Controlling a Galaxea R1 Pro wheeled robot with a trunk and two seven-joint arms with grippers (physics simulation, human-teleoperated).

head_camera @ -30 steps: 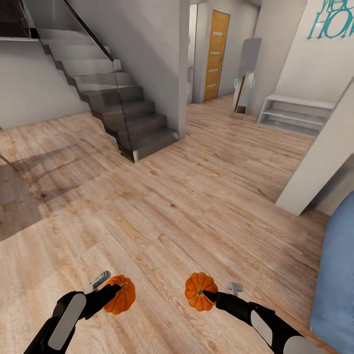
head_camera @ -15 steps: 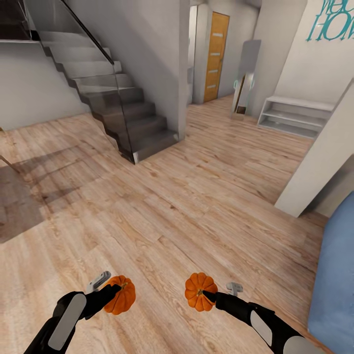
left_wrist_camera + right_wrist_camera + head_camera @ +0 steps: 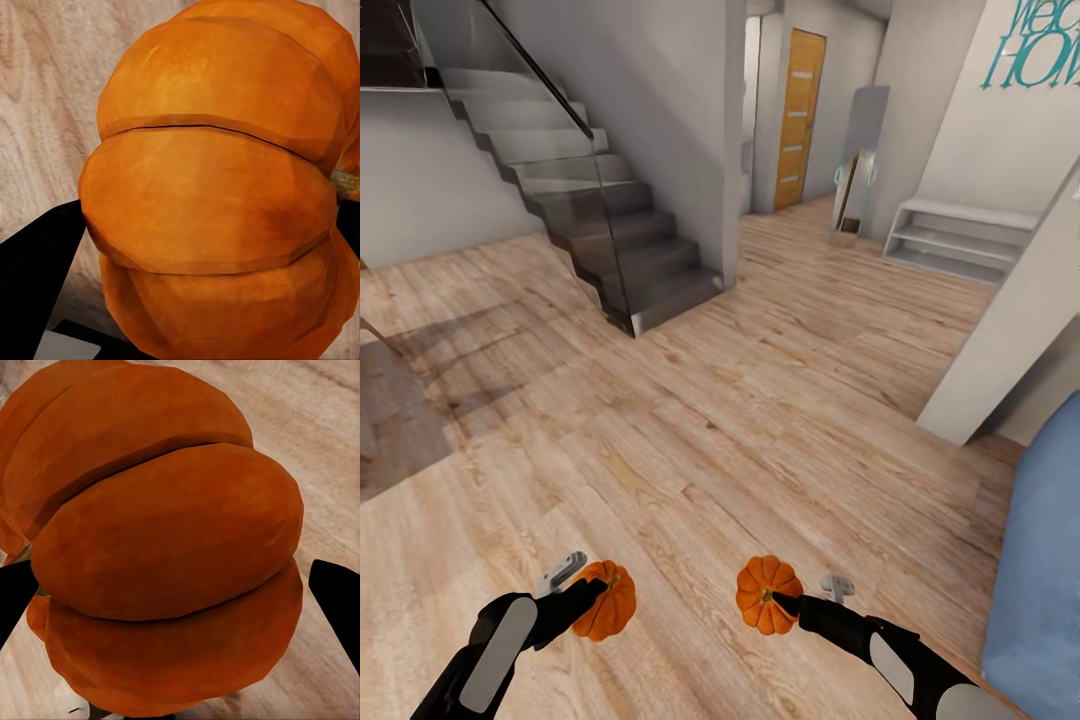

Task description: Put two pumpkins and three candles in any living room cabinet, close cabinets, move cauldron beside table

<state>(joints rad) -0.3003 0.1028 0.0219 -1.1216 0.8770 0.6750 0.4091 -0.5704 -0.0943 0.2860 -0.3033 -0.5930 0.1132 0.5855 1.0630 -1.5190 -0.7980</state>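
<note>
- Orange and ribbed, the left pumpkin [image 3: 605, 598] sits clamped in the left gripper [image 3: 592, 590], carried above the plank floor [image 3: 690, 420] at the near edge of the head view; in the left wrist view the left pumpkin [image 3: 217, 187] bulges between the black fingers [image 3: 37, 277], its stem at one side.
- Level with it, and apart from it, the right pumpkin [image 3: 766, 592] is gripped by the right gripper [image 3: 778, 600]; the right wrist view has the right pumpkin [image 3: 165, 547] pressed between dark fingertips [image 3: 337, 600].
- Both black-and-grey arms reach in from the bottom corners of the head view.
- A blue upholstered piece [image 3: 1040, 560] stands at the near right.
- Farther on, a pale wall corner [image 3: 1010, 320] juts in from the right.
- Mid-distance left, a grey staircase [image 3: 610, 230] with a glass side panel climbs up and to the left.
- Beyond, a low white shelf unit [image 3: 960, 235] stands against the right wall under teal lettering [image 3: 1032, 45].
- Farthest back, an orange wooden door [image 3: 800, 120] closes the hallway, a leaning mirror [image 3: 855, 190] near it.
</note>
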